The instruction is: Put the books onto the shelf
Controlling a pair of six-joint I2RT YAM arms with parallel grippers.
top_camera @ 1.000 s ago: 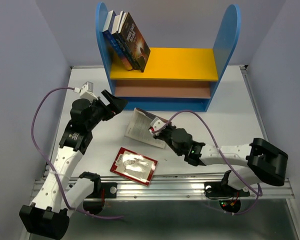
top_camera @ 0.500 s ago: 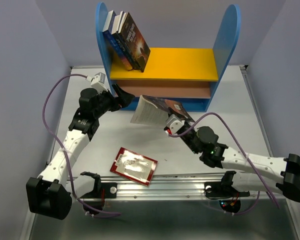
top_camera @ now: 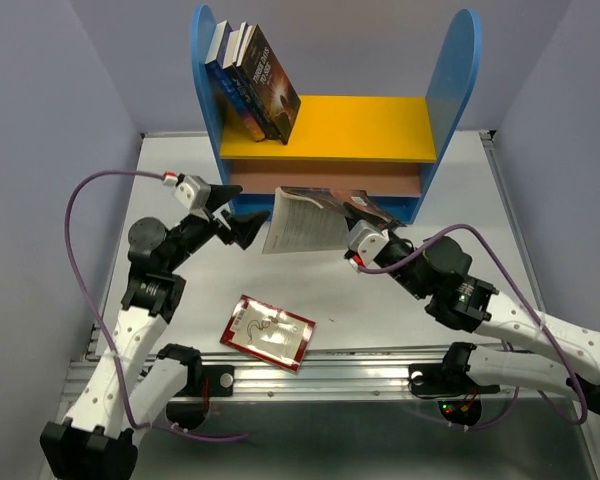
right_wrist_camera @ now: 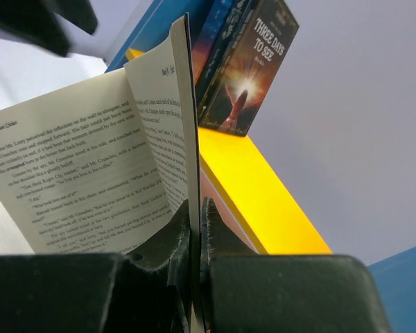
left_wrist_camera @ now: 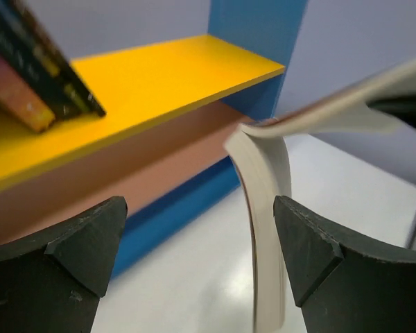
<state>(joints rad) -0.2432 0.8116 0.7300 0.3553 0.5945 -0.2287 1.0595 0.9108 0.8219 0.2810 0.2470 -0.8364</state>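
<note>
The right gripper (right_wrist_camera: 196,208) has its fingers pressed together on a thin edge of a paperback (right_wrist_camera: 90,173). It looks to hold only the cover or a few leaves, while the printed pages splay away toward 9 o'clock. Seen from above, this paperback (top_camera: 300,222) hangs open in the air at the middle of the table (top_camera: 450,200), just in front of the shelf (top_camera: 450,90) and well above its brown lower board (top_camera: 380,180).

The left gripper (top_camera: 242,222) sits at 9 o'clock of the paperback with its fingers spread wide and holding nothing. In its own wrist view the drooping page block curls down between them, closer to the right-hand finger (left_wrist_camera: 312,250).

The paperback is probably light but floppy. Held by so few leaves it sags, and those leaves could tear or slide out of the grip. A safer hold would pinch the whole thickness, closed, near the spine or across the fore-edge.

The leaning books (top_camera: 255,80) stand at 11 o'clock on the yellow upper board (top_camera: 365,125). A red-bordered book (top_camera: 268,332) lies flat at 7 o'clock, well apart from both grippers.
</note>
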